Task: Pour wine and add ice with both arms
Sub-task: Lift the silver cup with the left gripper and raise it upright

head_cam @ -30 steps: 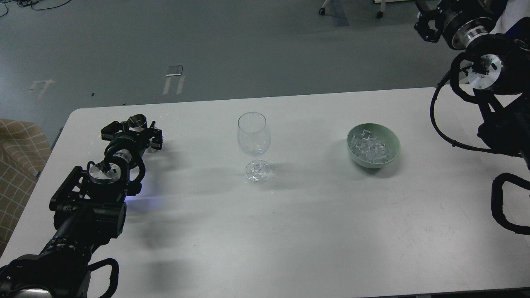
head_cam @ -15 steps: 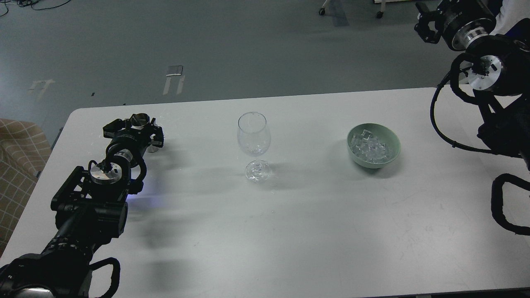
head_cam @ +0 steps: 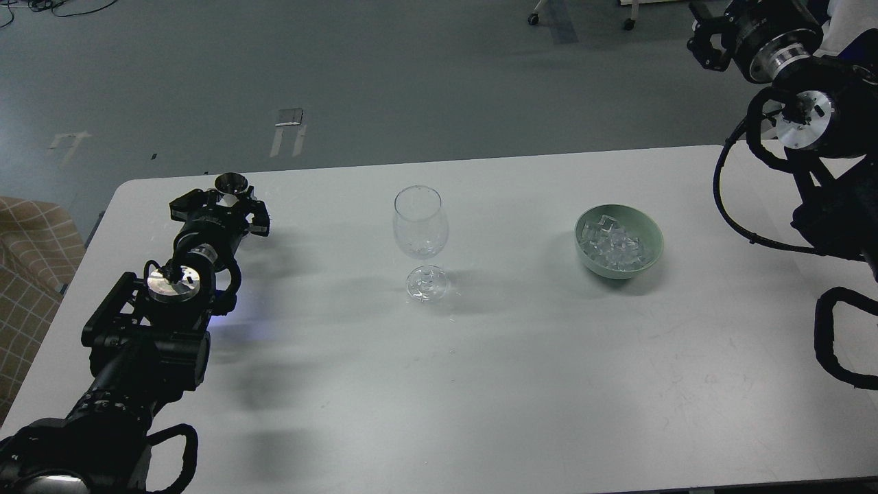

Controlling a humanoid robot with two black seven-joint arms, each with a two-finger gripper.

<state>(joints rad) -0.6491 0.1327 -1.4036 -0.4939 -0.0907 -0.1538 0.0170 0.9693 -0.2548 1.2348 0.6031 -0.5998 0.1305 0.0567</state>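
Note:
An empty clear wine glass [head_cam: 420, 230] stands upright at the table's middle. A pale green bowl [head_cam: 648, 255] of ice cubes [head_cam: 612, 245] sits to its right. My left gripper [head_cam: 228, 200] is at the far left of the table, shut around a small metal cup [head_cam: 231, 182] whose open mouth shows above the fingers. The cup is well left of the glass. My right arm rises at the top right; its gripper [head_cam: 706, 42] is above and beyond the table's far right corner, dark and partly cut off by the view's edge.
The white table [head_cam: 480, 384] ends at a far edge with grey floor behind. A checked fabric seat [head_cam: 27, 254] stands off the table's left side. Black cable loops [head_cam: 833, 336] hang along the right edge.
My left gripper has lifted the metal cup up and slightly away from me. The right arm, glass and bowl have hardly moved.

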